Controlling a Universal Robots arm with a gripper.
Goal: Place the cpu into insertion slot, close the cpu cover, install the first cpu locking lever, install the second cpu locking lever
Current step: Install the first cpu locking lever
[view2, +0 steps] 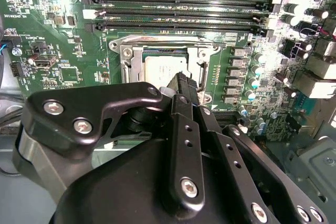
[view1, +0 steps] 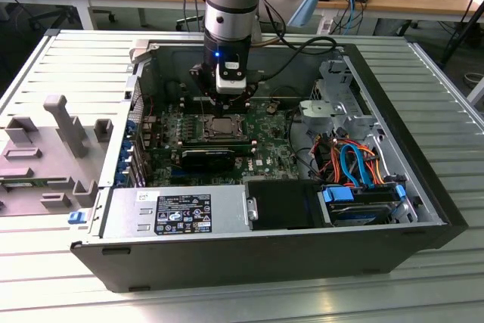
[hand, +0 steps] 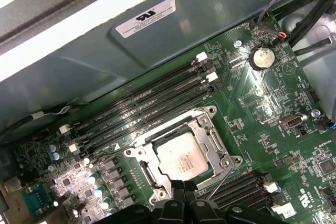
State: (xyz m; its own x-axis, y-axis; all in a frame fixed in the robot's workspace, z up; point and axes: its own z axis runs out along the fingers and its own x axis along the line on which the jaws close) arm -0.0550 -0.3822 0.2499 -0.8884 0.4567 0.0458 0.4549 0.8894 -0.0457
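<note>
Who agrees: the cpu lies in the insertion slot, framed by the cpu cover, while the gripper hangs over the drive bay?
Wrong place for the gripper: the exterior view shows it over the insertion slot, not the drive bay. The cpu does lie there, framed by the cpu cover.

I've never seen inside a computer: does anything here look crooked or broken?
Nothing looks damaged or spilled. In the first wrist view the cpu lies flat and square inside the cpu cover, with the gripper at its edge. One thin wire lever slants away from the frame, apparently unlatched.
</note>
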